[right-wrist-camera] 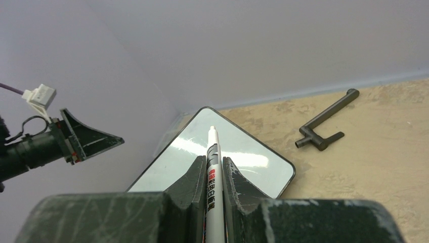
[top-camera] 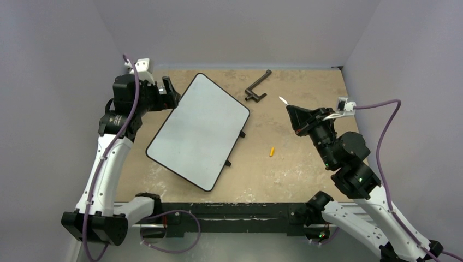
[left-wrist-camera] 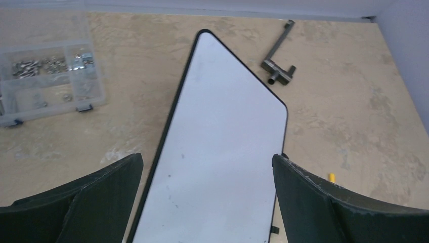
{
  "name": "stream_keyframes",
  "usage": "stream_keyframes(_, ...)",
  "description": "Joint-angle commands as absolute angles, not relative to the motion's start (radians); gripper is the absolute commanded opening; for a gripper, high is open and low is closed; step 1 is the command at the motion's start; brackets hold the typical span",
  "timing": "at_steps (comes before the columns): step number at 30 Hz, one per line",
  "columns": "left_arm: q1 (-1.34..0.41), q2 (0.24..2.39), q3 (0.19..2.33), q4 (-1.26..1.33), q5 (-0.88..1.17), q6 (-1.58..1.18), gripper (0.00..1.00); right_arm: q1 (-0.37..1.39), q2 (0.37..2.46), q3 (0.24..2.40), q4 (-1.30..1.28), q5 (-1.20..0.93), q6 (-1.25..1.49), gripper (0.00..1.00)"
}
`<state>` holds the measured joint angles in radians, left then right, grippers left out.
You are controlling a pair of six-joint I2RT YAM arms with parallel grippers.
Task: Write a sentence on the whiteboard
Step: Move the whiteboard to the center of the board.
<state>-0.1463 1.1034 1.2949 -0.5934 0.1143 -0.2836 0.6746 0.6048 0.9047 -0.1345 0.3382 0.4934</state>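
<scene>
Whiteboard [top-camera: 199, 131] lies flat on the desk [top-camera: 295, 174], left of centre and turned at an angle, one rounded corner pointing toward the far wall. It has a thin black rim and a plain white face with a few faint specks in the left wrist view. Two small black feet [top-camera: 242, 134] jut from its right-hand edge. Left hand [top-camera: 169, 90] hovers high above the board's far-left edge, fingers spread wide. In its own camera the board [left-wrist-camera: 222, 152] runs up between the two dark fingers [left-wrist-camera: 101, 202]. Neither finger touches the rim. Right hand [top-camera: 292, 112] is raised right of the board and well apart from it, pinching a white pen [top-camera: 283, 100] whose tip points up and toward the far wall. From the right wrist, the pen [right-wrist-camera: 212, 167] is clamped upright between the fingers, printed barrel showing and tip bare, with the board [right-wrist-camera: 253, 162] beyond it. A small orange cap [top-camera: 271, 152] lies on the desk between the board and the right arm. A dark T-shaped metal handle [top-camera: 257, 87] lies near the far wall, just beyond the board's right-hand corner. A clear compartment box of screws [left-wrist-camera: 48, 76] sits left of the board, seen only from the left wrist.
</scene>
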Motion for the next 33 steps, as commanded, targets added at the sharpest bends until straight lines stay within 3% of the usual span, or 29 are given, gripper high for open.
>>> stream_keyframes(1,-0.026,1.113,1.204,-0.567,0.202,-0.279,1.00,0.673,0.618,0.902,-0.088,0.289,0.508,0.00)
stream_keyframes(5,0.082,1.158,1.188,-0.538,0.276,-0.297,1.00,0.673,0.619,0.894,-0.103,0.279,0.507,0.00)
stream_keyframes(10,0.212,1.249,1.163,-0.434,0.518,-0.364,0.93,0.673,0.626,0.895,-0.094,0.241,0.506,0.00)
stream_keyframes(19,0.258,1.402,1.188,-0.403,0.720,-0.353,0.87,0.673,0.665,0.924,-0.108,0.180,0.473,0.00)
stream_keyframes(27,0.248,1.479,1.196,-0.394,0.828,-0.373,0.62,0.673,0.646,0.907,-0.111,0.163,0.492,0.00)
stream_keyframes(33,0.223,1.532,1.207,-0.390,0.915,-0.382,0.53,0.673,0.632,0.891,-0.119,0.160,0.504,0.00)
